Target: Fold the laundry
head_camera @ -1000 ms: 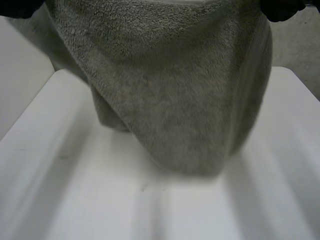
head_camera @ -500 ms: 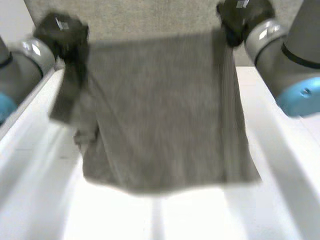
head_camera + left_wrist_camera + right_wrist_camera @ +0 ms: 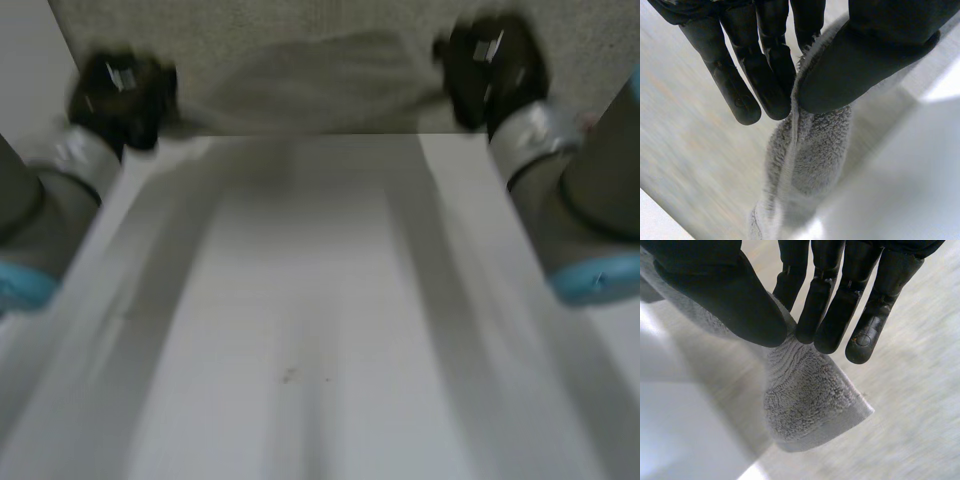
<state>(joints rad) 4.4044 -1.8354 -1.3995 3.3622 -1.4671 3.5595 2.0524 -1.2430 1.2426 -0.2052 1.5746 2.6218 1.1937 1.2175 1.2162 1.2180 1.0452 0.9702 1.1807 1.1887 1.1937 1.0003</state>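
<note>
Close to me, the white table point(image 3: 320, 340) gives lots of open room to lay cloth down flat. Farther out, by the table's far edge, my left hand point(image 3: 120, 88) and my right hand point(image 3: 490, 62) are wide apart. Each one pinches one end of the grey towel point(image 3: 310, 88) between thumb and fingers (tight, I think, so it won't slip). The towel is stretched between them. Holding it apart pulls its edge straight, which should help make a neat fold.
</note>
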